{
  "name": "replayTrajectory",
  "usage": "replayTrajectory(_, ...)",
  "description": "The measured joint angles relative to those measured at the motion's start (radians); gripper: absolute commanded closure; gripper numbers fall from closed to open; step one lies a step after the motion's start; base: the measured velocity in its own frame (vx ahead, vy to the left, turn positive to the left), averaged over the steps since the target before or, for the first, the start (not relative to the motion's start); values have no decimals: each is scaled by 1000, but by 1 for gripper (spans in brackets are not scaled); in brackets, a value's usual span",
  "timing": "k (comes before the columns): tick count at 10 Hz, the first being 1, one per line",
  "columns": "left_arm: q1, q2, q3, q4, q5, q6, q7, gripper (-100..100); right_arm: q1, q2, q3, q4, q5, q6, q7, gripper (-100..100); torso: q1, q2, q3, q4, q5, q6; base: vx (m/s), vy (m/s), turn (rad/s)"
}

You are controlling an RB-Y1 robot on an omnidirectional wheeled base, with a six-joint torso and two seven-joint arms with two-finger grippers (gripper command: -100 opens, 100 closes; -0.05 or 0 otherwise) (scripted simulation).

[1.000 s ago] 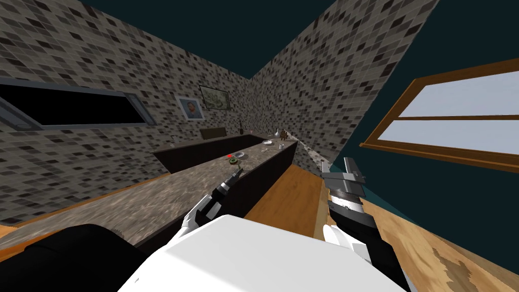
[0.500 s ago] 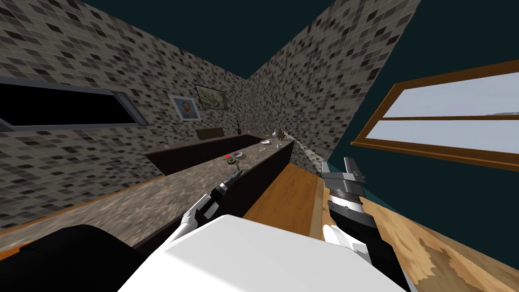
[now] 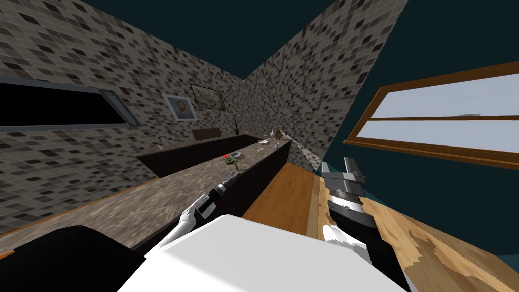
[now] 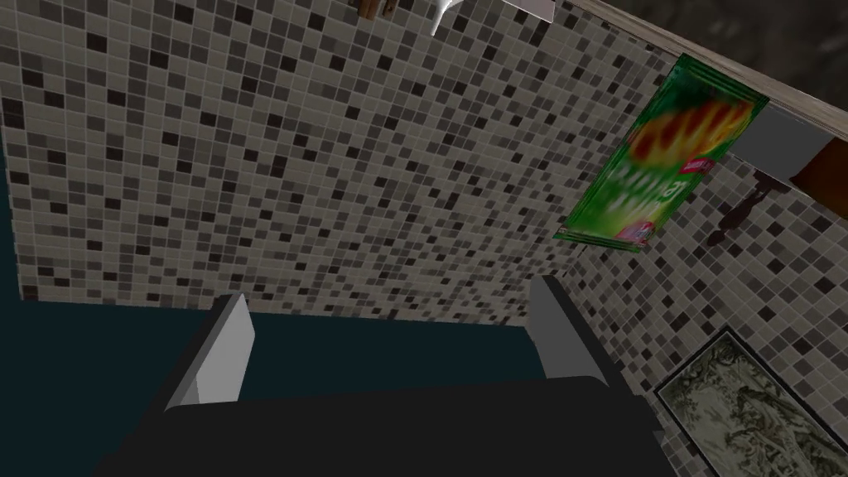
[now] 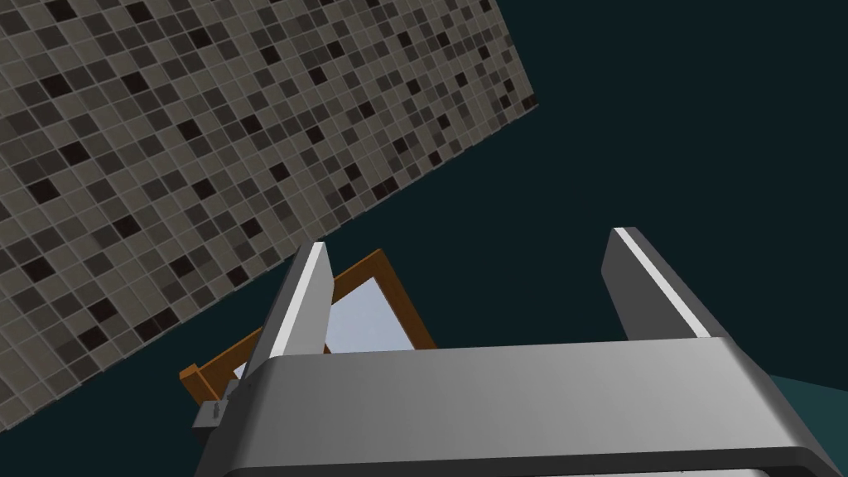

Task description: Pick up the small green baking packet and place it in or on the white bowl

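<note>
– Far along desk (image 3: 167,195), by its floor-side edge: green packet (image 3: 230,161), just beside white bowl (image 3: 234,154)?
– Yes. Left tool (image 3: 233,176) short of it, jaws spread, empty. Right tool (image 3: 336,163) same, off desk.

The head camera looked down along the countertop (image 3: 152,195) toward the corner. The left wrist camera faced the tiled wall (image 4: 331,166) from near the green packet (image 4: 662,157), sharing the framed picture (image 4: 749,397). The right wrist camera pointed up at the window (image 5: 364,319).
</note>
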State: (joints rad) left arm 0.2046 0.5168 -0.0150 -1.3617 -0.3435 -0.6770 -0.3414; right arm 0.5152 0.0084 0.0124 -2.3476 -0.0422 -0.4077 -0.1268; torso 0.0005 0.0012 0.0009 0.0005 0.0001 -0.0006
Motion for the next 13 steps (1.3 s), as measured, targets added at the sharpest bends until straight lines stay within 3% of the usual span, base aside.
replayTrajectory(9, -85, 75, 9, 229, -45, -31, -85, -100, 0, 0, 0, 0, 0, 0, 0, 0, 0, -1, -1, 0, 0, 0, -15, -5, -69)
replayTrajectory(13, -142, 119, 17, 377, -67, -63, -135, -100, 0, 0, 0, 0, 0, 0, 0, 0, 0, -2, -1, 0, 0, 0, 3, -11, -124)
